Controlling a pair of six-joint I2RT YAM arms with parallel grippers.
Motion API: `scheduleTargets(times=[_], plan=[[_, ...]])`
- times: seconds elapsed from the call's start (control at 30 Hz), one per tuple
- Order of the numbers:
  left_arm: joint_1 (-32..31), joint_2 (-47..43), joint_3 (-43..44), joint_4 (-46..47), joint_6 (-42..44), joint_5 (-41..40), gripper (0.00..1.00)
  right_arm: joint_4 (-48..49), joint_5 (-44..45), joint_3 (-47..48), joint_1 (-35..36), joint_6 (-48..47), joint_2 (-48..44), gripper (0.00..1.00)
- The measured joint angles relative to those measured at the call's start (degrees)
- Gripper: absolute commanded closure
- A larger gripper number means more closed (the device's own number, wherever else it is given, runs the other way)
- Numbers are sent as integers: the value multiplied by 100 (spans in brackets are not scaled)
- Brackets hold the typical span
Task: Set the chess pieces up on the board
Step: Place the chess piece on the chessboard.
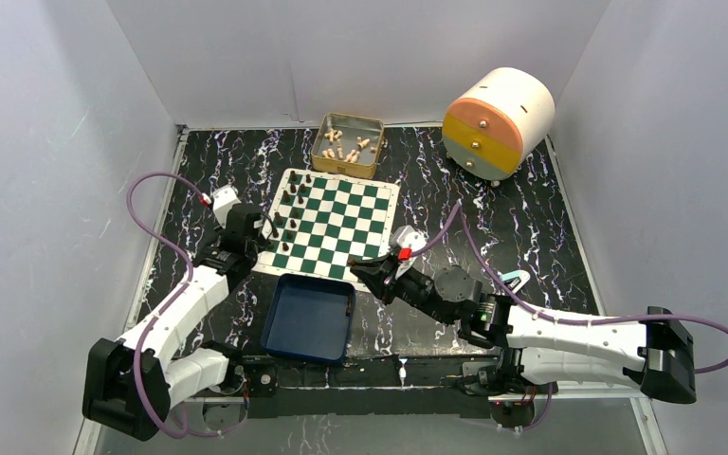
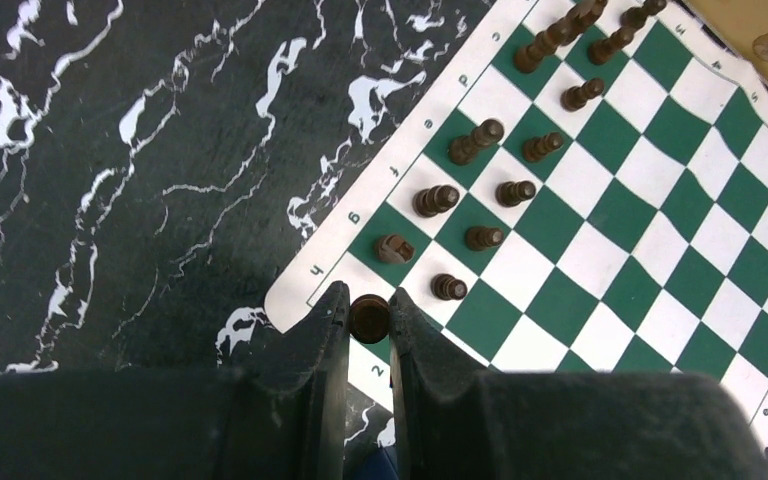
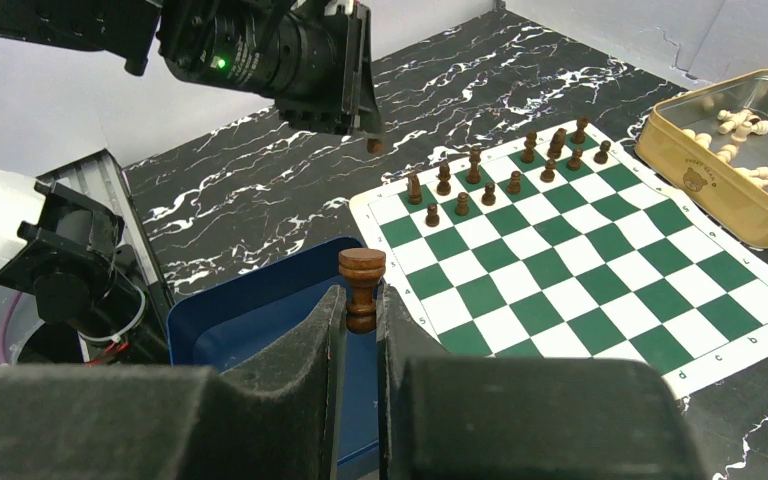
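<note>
The board (image 1: pixel 361 224) lies flat in the middle of the table. Several dark-brown chess pieces (image 1: pixel 294 204) stand in two rows along its left side, also visible in the left wrist view (image 2: pixel 480 190) and the right wrist view (image 3: pixel 490 180). My left gripper (image 2: pixel 367 296) hangs over the board's near-left corner (image 1: pixel 273 228), shut on a dark-brown piece (image 2: pixel 369 320). My right gripper (image 3: pixel 361 295) is at the board's near edge (image 1: pixel 356 269), over the tray's rim. It is shut on the stem of an upside-down dark-brown piece (image 3: pixel 361 265).
A blue tray (image 1: pixel 308 320) sits just in front of the board (image 3: pixel 210 310). A gold tin (image 1: pixel 348 144) holding cream-white pieces stands behind the board (image 3: pixel 730 200). A round cream-and-orange drawer unit (image 1: pixel 498 121) is at the back right. Grey walls enclose the table.
</note>
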Motion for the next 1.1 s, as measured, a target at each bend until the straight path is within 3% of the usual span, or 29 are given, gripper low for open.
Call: scheduleTargets(times=[0.4,1.1], plan=[[26,247,-905,586,-837,-260,100,-4,-26,0,0,66,278,89],[26,824,-1198,1840,-557,-46,100,-160,0,17,0,83,389,89]])
